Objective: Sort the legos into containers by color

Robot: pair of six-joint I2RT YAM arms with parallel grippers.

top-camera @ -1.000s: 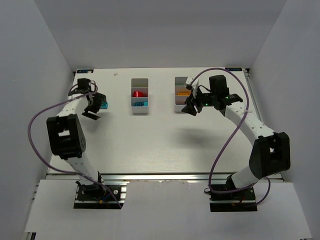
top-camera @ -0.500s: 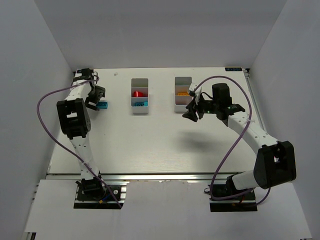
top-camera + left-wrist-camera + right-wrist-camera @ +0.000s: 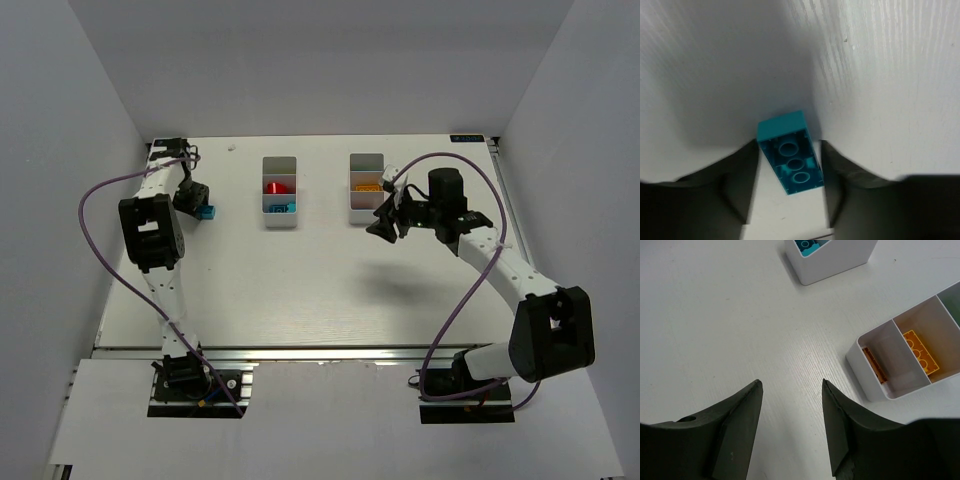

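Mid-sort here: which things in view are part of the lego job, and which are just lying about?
Part of the job: loose teal brick, left bin, red brick and second teal brick inside it, right bin, orange bricks inside it.
Just lying about: only the arms' purple cables.

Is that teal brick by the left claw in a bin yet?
Out: the teal brick lies on the table between the fingers of the left claw, clear of both bins.
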